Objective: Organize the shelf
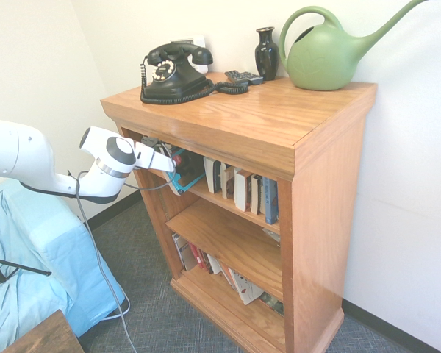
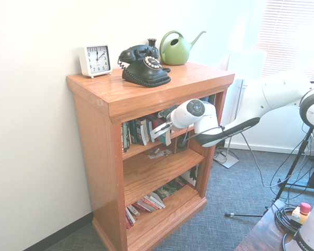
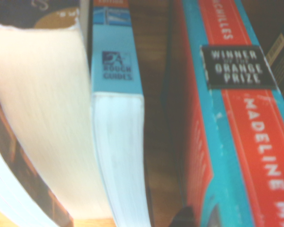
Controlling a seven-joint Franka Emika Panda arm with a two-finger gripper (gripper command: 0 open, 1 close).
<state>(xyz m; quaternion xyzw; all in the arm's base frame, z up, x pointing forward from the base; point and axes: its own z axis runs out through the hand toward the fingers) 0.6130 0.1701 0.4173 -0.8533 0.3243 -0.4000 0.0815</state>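
The shelf (image 1: 331, 220) (image 2: 94, 157) is an orange-brown bookcase against the white wall. My gripper (image 1: 175, 170) (image 2: 156, 132) reaches into its top tier at the end nearest the arm, shut on a red and teal book (image 1: 185, 172) that leans out at a tilt. The wrist view shows this book (image 3: 255, 142) close up, with "Winner of the Orange Prize" printed on it. Beside it stand a light blue Rough Guides book (image 3: 116, 94) and a thick book with cream pages (image 3: 42, 109). Further along the tier stands a row of upright books (image 1: 242, 190).
On top of the shelf are a black rotary phone (image 1: 175, 72), a dark vase (image 1: 266, 53), a green watering can (image 1: 323, 55), a remote (image 1: 244, 76) and a white clock (image 2: 96, 59). Books lean on the bottom tier (image 1: 213, 265). Blue-covered furniture (image 1: 29, 257) stands by the arm.
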